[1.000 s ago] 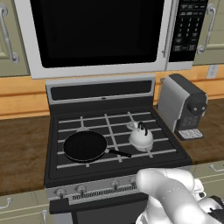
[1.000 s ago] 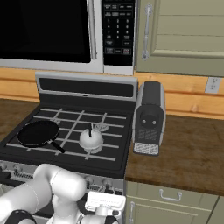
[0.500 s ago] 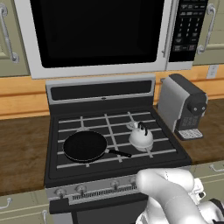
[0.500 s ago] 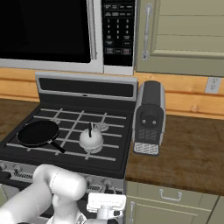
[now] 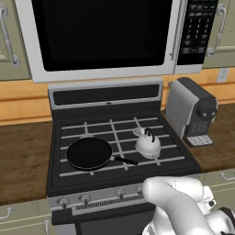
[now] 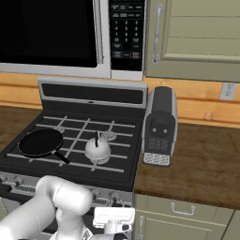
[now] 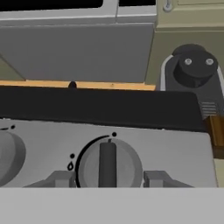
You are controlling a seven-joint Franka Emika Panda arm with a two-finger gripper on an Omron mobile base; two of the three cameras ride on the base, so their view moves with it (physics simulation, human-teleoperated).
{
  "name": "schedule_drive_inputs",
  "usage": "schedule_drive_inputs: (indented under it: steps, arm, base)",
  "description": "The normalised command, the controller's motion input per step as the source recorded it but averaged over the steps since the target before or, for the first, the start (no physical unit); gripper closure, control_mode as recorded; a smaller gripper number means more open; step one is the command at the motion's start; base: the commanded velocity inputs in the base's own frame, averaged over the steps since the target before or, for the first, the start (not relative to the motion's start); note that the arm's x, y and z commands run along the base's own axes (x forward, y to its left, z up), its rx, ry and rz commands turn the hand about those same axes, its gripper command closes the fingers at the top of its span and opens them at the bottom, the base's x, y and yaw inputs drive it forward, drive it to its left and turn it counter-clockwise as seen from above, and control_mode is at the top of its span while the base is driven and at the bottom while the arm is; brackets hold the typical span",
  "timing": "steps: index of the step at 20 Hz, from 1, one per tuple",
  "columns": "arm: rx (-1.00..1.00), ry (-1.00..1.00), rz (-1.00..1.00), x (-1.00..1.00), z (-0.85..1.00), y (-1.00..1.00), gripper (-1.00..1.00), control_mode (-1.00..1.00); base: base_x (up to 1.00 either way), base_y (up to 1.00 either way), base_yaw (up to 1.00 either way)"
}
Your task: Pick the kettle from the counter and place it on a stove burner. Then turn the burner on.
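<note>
Nearest, in the hand view, the claw (image 7: 108, 178) faces the stove's front panel. Its two grey fingertips (image 7: 58, 178) stand either side of a round knob (image 7: 108, 166), spread wider than the knob and not yet touching it, so the claw is open and holds nothing. The knob's raised bar stands upright toward a dot on the panel. Another knob (image 7: 9, 156) shows at the left edge.

The knob looks like a stiff, smooth disc. My guess is that the bar is the best place to grip, pinched across its flat sides, since the round rim could slip between the pads. It should turn with little force and will not give or break.

Beyond the panel, the kettle (image 5: 148, 143) sits upright on the black grate at the front right of the stove, over a burner (image 6: 108, 136) that I cannot see clearly beneath it. The placing step looks done. The kettle looks light and rigid, and its dark arched handle is the obvious hold if it needs moving.

A pan (image 5: 89, 153) lies on the front left. A coffee machine (image 6: 160, 125) stands on the bench (image 6: 201, 159) just beside the stove. A microwave (image 5: 101, 34) hangs farthest back.
</note>
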Motion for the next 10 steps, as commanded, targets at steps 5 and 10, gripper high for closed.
schedule_drive_inputs:
  steps: [5,10]
  arm:
    - [-0.29,-0.35,0.34,0.00,0.05,-0.01,1.00,-1.00]
    - [-0.30,-0.35,0.45,-0.04,0.15,-0.05,1.00,-1.00]
  base:
    - [0.00,0.00,0.00]
    - [0.00,0.00,0.00]
